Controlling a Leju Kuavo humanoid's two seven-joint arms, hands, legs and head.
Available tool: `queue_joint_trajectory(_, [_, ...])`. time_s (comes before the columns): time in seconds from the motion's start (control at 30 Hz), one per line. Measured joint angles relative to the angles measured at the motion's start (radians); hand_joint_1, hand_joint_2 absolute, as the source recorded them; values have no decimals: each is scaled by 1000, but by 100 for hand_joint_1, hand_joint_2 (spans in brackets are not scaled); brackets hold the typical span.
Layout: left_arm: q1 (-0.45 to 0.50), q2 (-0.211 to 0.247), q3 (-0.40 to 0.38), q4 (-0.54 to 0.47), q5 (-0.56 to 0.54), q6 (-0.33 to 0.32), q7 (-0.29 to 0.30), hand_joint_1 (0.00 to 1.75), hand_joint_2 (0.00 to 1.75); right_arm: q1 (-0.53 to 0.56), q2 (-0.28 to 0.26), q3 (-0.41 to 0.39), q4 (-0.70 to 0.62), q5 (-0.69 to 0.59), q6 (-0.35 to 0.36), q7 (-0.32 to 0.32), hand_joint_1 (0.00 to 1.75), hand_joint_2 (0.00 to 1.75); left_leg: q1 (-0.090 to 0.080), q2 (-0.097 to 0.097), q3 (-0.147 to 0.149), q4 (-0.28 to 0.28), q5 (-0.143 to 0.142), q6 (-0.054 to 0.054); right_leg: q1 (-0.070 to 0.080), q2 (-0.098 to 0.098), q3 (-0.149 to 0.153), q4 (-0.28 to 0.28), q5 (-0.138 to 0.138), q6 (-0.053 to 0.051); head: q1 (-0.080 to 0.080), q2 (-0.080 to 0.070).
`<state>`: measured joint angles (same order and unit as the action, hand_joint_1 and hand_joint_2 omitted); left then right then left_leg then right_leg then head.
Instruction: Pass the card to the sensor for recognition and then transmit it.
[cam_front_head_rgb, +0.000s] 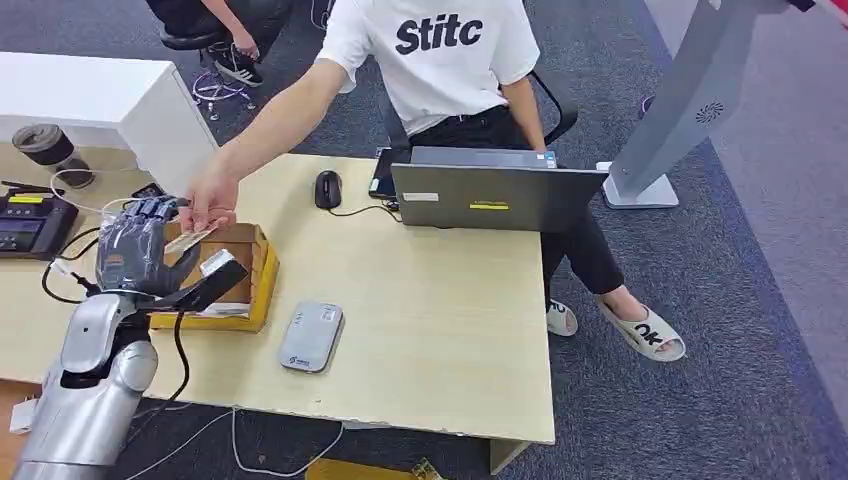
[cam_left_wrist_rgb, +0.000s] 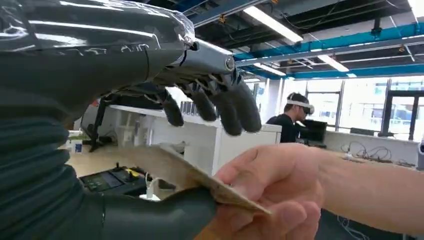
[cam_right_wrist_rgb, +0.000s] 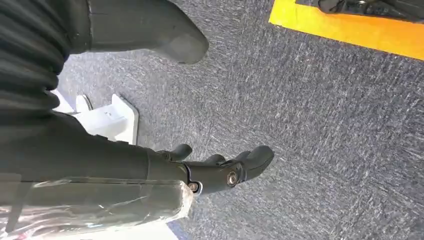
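A: The card (cam_front_head_rgb: 190, 237) sits right at the left hand (cam_front_head_rgb: 135, 252), above the open cardboard box (cam_front_head_rgb: 262, 265) near the desk's left edge. A person's hand (cam_front_head_rgb: 210, 200) pinches its far end.

B: Does the robot have it?

A: In the left wrist view the card (cam_left_wrist_rgb: 185, 172) rests on the thick thumb (cam_left_wrist_rgb: 155, 217) while the dark fingers (cam_left_wrist_rgb: 225, 107) hang spread above it, apart from it. So I judge the hand open, supporting the card rather than clamping it. Its long axis runs from the palm out toward the person.

B: And the right hand?

A: The right hand (cam_right_wrist_rgb: 220, 167) hangs over the carpet, loosely curled around nothing, well away. The left is the nearer one.

B: What's around?

A: The grey sensor pad (cam_front_head_rgb: 311, 336) lies on the desk (cam_front_head_rgb: 440, 330) just beyond the box, toward the front edge. Mouse (cam_front_head_rgb: 327, 188) and laptop (cam_front_head_rgb: 497, 195) sit near the back edge. The box wall stands between hand and sensor.
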<state>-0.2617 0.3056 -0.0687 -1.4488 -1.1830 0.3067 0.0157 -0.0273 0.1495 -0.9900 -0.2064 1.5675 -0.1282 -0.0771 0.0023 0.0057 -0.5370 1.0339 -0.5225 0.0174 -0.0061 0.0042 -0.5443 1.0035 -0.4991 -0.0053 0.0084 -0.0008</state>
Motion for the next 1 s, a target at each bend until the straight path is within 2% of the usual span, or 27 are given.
queue_joint_trajectory(0.37, [4,16,0,1,-1,2,-6,175,175,0,0,0,1,-1,-2,-1,0,175,0,0,0,0,0,0,0,0,0,0,0,0,0,0])
queue_joint_trajectory(0.83, [11,9,-2,16,13,-1,-27,175,175,0,0,0,1,0,-2,-1,0,175,0,0,0,0,0,0,0,0,0,0,0,0,0,0])
queue_joint_trajectory(1.0, [11,-7,-52,16,-6,-36,-45,175,175,0,0,1,1,0,1,-1,0,175,0,0,0,0,0,0,0,0,0,0,0,0,0,0])
